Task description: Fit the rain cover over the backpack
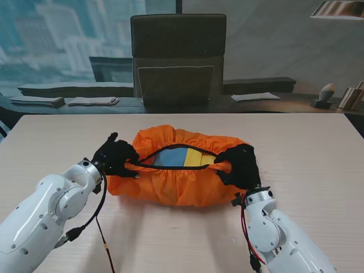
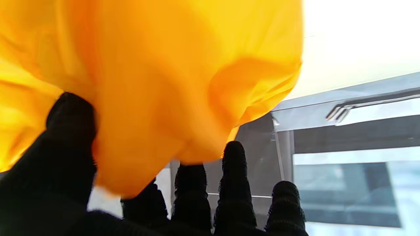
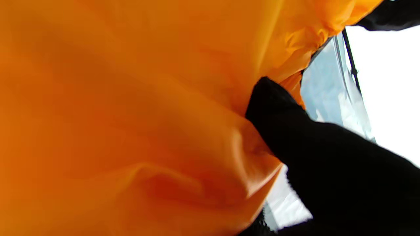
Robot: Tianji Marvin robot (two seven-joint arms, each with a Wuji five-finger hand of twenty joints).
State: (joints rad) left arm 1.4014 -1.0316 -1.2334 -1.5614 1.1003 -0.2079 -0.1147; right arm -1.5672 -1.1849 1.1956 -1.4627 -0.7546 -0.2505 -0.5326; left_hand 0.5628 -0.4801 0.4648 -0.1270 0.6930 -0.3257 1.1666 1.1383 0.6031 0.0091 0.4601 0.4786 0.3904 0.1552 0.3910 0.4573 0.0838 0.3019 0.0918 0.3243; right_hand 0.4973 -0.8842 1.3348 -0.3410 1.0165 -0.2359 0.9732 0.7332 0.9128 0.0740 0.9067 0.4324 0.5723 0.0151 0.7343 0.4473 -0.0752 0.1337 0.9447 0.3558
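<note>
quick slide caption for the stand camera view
Both gloved hands, left hand and right hand, grip the orange rain cover around the backpack.

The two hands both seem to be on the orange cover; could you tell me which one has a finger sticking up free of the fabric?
The left hand: one finger points up, off the rain cover. The right hand is partly closed.

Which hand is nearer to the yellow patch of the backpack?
Right. The right hand grips the cover right beside the yellow patch; the left hand is farther, beyond the blue patch.
</note>
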